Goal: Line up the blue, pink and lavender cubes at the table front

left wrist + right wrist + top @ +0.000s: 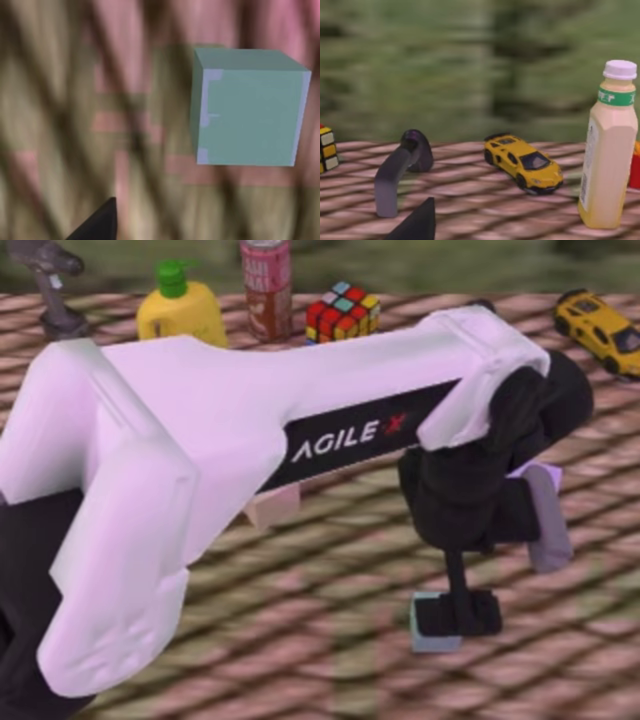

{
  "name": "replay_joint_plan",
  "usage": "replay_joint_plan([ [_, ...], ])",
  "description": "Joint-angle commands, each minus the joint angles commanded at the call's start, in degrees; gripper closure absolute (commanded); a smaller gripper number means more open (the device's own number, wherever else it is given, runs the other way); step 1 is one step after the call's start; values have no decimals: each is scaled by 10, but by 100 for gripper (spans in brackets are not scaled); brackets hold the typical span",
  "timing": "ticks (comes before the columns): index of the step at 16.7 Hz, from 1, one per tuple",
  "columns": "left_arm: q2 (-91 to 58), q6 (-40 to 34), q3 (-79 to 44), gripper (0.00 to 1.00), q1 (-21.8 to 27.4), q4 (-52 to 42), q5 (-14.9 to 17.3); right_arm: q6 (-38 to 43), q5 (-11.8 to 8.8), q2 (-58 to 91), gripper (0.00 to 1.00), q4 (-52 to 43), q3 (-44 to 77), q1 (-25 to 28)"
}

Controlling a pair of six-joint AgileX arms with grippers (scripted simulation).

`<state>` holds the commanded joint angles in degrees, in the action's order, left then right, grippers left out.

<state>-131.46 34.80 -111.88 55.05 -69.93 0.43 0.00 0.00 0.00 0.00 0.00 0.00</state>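
The small pale blue cube (430, 638) rests near the table front, right of centre. My left gripper (462, 614) hangs straight over it, open, its dark fingers partly covering the cube's top. In the left wrist view the blue cube (250, 110) lies ahead of one dark fingertip (102, 222), clear of the jaws. Only a sliver of the pink cube (272, 506) shows under my left arm at mid-table. The lavender cube (548, 510) stands right of the left wrist, partly hidden. My right gripper is outside the top view; one fingertip (420, 222) shows, with nothing held.
Along the back edge stand a yellow bottle with a green cap (182, 308), a red can (267, 285), a multicoloured puzzle cube (342, 312) and a yellow toy car (600, 330). A cream bottle (610, 150) and a grey-purple curved object (395, 175) are near the right wrist.
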Motion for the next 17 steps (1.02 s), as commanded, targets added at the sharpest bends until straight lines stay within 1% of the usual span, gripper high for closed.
replay_joint_plan([
  [2,-3,-4,-4,0,-21,-1,0,0,0,0,0,0,0,0],
  [4,-9,-11,-12,0,-62,-3,0,0,0,0,0,0,0,0],
  [9,-29,-32,-33,0,-206,-11,0,0,0,0,0,0,0,0],
  [11,-35,-39,-41,0,-252,-13,-1,0,0,0,0,0,0,0],
  [13,-38,-44,-46,0,-275,-13,-1,0,0,0,0,0,0,0],
  [17,-35,-44,-44,0,-276,-13,-2,0,0,0,0,0,0,0],
])
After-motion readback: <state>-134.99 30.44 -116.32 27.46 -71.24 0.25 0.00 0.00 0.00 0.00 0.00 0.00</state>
